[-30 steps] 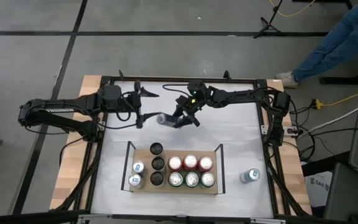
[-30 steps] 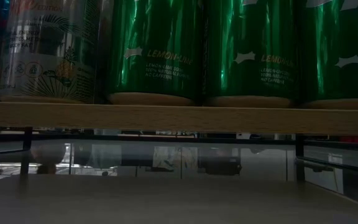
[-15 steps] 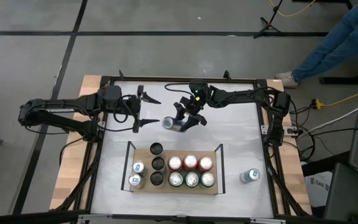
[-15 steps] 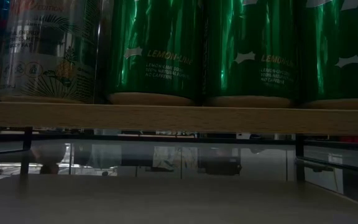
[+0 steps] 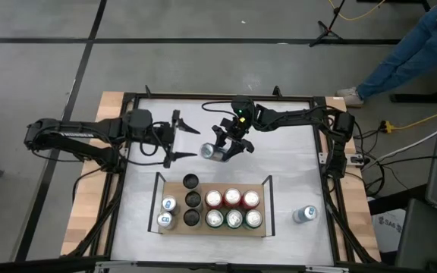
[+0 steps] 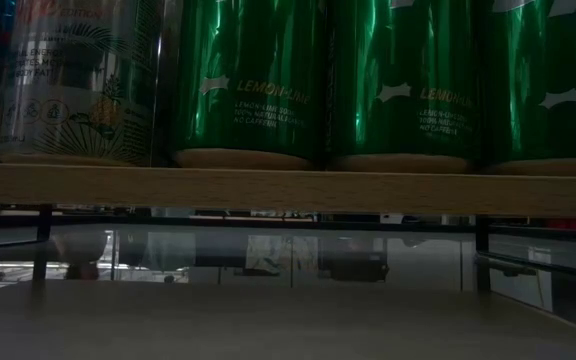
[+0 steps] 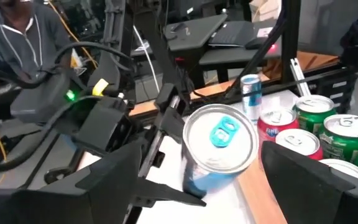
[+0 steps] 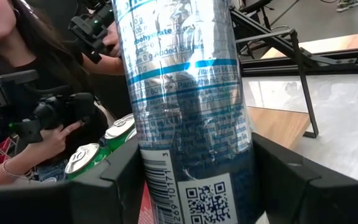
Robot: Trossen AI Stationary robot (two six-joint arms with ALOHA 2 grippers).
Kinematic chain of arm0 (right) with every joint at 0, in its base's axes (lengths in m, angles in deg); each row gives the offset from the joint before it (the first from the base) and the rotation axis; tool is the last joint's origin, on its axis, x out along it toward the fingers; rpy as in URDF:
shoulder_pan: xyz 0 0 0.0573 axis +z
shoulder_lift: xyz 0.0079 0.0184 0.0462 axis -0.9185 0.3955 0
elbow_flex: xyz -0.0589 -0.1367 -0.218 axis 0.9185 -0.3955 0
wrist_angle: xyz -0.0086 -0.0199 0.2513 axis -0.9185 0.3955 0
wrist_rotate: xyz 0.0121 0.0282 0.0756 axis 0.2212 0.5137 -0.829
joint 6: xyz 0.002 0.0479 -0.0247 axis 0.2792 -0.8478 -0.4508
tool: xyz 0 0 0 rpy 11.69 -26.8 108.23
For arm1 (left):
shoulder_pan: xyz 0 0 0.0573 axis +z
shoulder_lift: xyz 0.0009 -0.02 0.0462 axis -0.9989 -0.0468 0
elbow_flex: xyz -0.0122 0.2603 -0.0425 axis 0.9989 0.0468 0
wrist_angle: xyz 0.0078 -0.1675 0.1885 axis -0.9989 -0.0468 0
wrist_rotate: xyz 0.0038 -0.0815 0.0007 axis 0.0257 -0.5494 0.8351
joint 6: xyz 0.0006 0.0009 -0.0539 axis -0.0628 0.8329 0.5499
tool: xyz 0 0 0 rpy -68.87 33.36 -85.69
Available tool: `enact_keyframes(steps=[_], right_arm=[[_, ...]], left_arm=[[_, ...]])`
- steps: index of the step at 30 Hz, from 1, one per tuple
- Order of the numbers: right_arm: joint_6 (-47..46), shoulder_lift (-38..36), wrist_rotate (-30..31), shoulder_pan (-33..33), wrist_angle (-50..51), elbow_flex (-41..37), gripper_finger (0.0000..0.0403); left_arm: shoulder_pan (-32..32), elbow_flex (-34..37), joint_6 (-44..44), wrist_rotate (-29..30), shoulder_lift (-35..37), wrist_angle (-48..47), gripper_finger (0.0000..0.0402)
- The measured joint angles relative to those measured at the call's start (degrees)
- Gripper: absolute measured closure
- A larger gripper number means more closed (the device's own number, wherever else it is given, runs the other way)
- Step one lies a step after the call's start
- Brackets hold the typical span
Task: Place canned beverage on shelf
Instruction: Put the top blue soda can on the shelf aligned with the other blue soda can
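A silver-and-blue canned beverage [image 5: 212,152] hangs above the table behind the shelf, with my right gripper [image 5: 231,144] shut on it. Its top with the blue tab [image 7: 221,138] faces my left gripper [image 5: 190,138]. That gripper stands open on the table's left side of the can, its fingers spread and short of it. The shelf [image 5: 177,226] is a light wooden board with black end rails near the front. Several green, red, black and pale cans stand on it. In the low view its board edge [image 6: 288,188] shows under green cans [image 6: 248,80]. My right gripper pinches the can's round wall [image 8: 157,158] between its two fingers [image 8: 107,180], one on each side, on the half toward the barcode end. The fingers come about level from the table's far right and lie across the can. The can is lifted clear and tipped over, top toward the left.
One more can [image 5: 304,214] stands alone on the white table right of the shelf. Black frame rails [image 5: 218,98] edge the table. A person [image 8: 17,93] shows beyond the table, and a person's legs [image 5: 419,42] at the far right floor.
My right gripper has turned its wrist, swinging the held can a little toward the shelf and bringing its top more into sight from above. My left gripper has swung round toward the can and kept open.
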Motion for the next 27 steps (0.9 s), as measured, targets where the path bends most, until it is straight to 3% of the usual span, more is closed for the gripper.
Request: enact_keyframes(steps=[27], right_arm=[[0.0, 0.0, 0.0, 0.0, -0.1, 0.0, 0.0172]], left_arm=[[-2.3, 0.0, 0.0, 0.1, -10.3, 9.2, 0.0078]])
